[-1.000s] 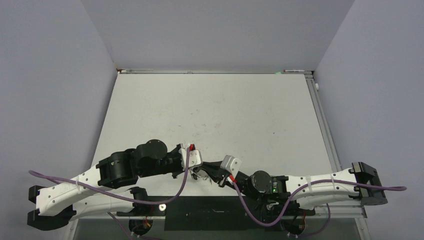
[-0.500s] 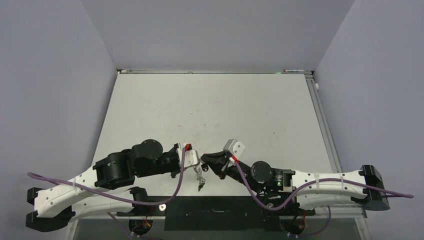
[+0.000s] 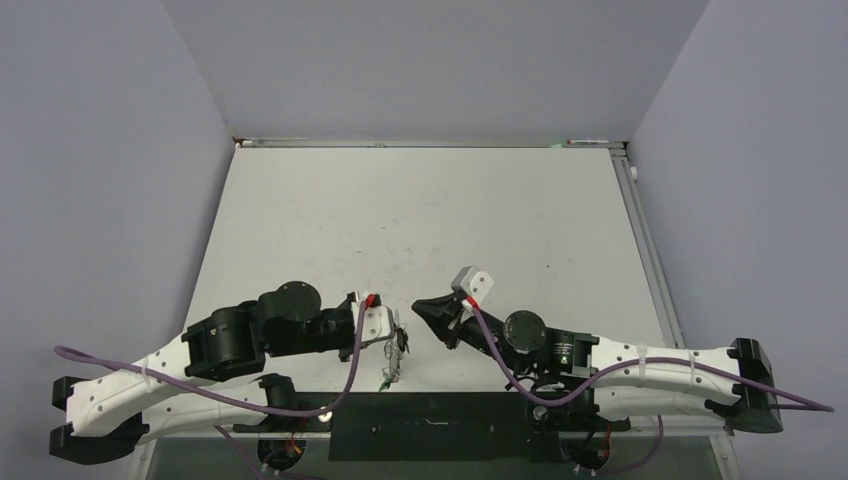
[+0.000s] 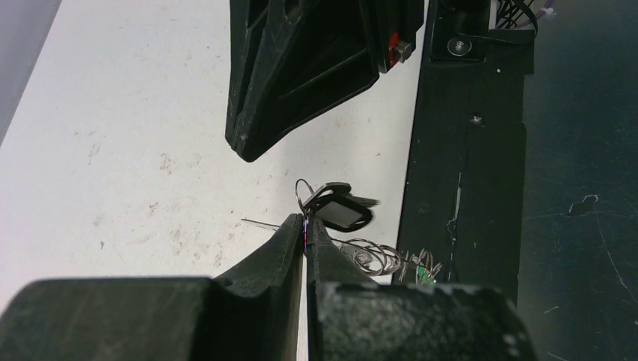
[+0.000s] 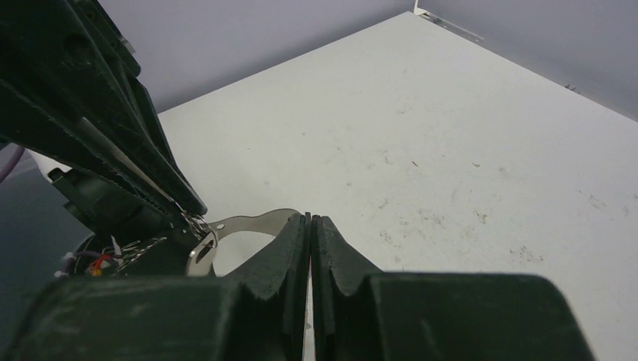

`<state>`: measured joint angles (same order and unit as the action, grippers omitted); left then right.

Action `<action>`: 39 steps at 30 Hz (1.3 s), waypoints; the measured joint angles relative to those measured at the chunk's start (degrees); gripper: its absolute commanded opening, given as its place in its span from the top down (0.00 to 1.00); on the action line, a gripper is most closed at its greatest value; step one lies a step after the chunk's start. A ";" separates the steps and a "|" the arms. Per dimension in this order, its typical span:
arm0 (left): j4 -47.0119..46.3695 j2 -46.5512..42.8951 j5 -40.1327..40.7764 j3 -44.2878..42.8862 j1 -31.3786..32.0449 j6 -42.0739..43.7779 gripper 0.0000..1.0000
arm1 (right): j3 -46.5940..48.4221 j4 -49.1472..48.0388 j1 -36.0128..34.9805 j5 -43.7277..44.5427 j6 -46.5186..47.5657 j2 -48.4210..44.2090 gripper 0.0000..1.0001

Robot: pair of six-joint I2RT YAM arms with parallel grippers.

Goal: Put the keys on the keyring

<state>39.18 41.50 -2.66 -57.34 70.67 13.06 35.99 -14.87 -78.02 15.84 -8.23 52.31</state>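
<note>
Left wrist: keyring [image 4: 361,254] pinched at closed jaws' tips.

1. Top external: high behind the arm bases, looking down across the whole worktop [image 3: 300,220] to its far edge.
2. Left wrist: close, along the left gripper [image 4: 305,219], facing right along the near edge.
3. Right wrist: low and close, along the right gripper [image 5: 309,218], facing the left edge.
4. All three share the keyring [image 3: 393,352] by the near edge.

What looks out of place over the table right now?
The keyring's chain and green piece hang over the near edge of the white table, by the black strip, where they could slip off; the keys bunch at the shut left pincer.
</note>
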 measured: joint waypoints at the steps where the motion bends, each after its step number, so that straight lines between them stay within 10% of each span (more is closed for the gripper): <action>1: -0.02 -0.02 -0.09 0.11 0.00 0.00 1.00 | 0.00 0.00 0.00 -0.50 0.04 -0.37 0.93; 7: -0.07 -0.13 -0.85 0.52 -0.02 0.00 1.00 | -0.17 0.07 0.00 -4.98 2.36 -3.52 0.61; 14: -0.63 -0.35 -2.75 1.18 -0.52 0.02 1.00 | -0.20 2.21 0.44 -15.69 9.51 -5.29 0.50; 39: -1.92 -0.55 -6.51 1.70 -1.03 0.00 1.00 | -0.37 3.63 1.22 -27.02 16.57 -0.46 0.58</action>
<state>37.26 40.95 -9.17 -55.64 69.65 13.06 35.62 -11.25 -76.79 -11.18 8.34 51.86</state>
